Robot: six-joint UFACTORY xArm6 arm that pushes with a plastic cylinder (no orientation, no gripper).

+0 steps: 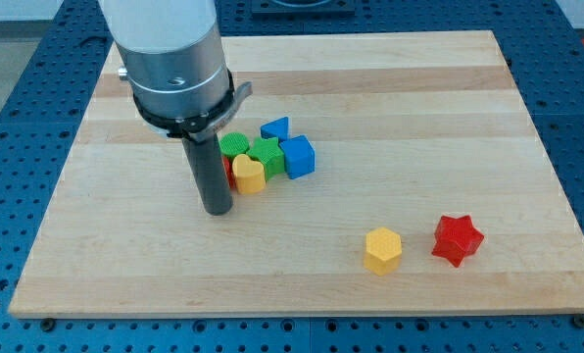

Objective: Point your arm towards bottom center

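The rod carries no hand, so there is nothing to open or close; my tip [217, 210] rests on the wooden board [419, 108] left of centre, just left of a tight cluster of blocks. That cluster holds a yellow heart block [249, 175], a red block [228, 173] mostly hidden behind the rod, a green round block [235, 145], a green star block [267, 154], a blue cube [298, 156] and a blue triangular block [275, 128]. Well apart, near the right, a yellow hexagonal block [382, 249] sits beside a red star block [457, 238]. The bottom centre of the board lies nearer than the tip and to its right.

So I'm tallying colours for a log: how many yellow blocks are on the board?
2. One yellow block sits in the cluster just right of my tip; the other, a yellow hexagonal block, lies apart toward the view's bottom right. The rod may hide more.
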